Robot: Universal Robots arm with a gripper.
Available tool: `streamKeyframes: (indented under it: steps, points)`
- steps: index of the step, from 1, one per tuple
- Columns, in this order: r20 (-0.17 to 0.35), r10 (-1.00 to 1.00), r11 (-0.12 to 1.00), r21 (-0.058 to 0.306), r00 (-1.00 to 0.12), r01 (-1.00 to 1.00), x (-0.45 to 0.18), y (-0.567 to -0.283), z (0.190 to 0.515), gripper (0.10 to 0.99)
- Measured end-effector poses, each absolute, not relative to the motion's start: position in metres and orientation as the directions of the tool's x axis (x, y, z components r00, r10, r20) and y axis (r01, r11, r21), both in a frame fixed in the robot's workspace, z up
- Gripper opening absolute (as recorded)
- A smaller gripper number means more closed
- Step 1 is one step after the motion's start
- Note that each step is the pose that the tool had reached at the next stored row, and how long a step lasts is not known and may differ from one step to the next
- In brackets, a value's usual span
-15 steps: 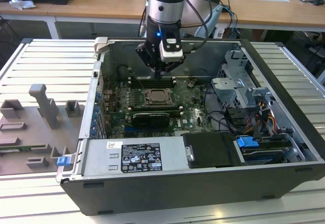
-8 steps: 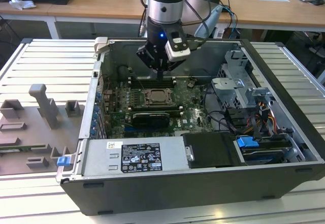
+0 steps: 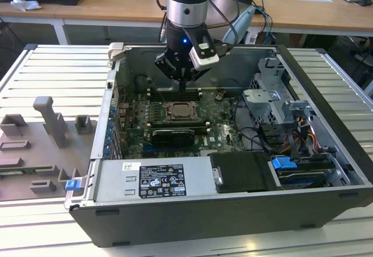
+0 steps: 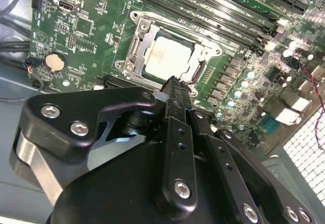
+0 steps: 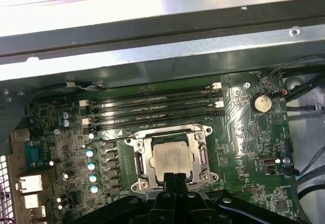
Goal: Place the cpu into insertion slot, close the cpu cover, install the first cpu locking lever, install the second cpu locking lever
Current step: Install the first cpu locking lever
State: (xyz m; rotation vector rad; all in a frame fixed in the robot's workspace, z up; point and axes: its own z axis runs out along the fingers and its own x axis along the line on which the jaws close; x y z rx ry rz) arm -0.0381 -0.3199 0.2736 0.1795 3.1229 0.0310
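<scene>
In the exterior view the gripper (image 3: pixel 184 84) hung inside the open dark metal computer case (image 3: pixel 175 222), just above the cpu (image 3: pixel 184 112) on the green motherboard (image 3: pixel 224 131). In the second wrist view its black fingers (image 4: pixel 175 97) were pressed together on nothing, with the tips just beside the socket. The pale, matte square chip sat in the insertion slot (image 4: pixel 172 35), and the thin silvery cpu cover (image 4: pixel 136 49) lay flat around it, so seating and closing looked done. In the first wrist view the framed chip lay beside the long dark memory slots (image 5: pixel 152 107). I could not tell whether either locking lever was latched.
</scene>
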Motion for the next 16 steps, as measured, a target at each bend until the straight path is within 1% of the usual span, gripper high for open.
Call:
streamKeyframes:
  steps: [4,16]
  points:
    - [-0.012,0.047,0.999,0.021,-0.999,0.047,-0.039,-0.32,0.273,0.106]
    - [-0.029,0.03,0.999,0.021,-0.999,0.029,-0.066,-0.32,0.271,0.106]
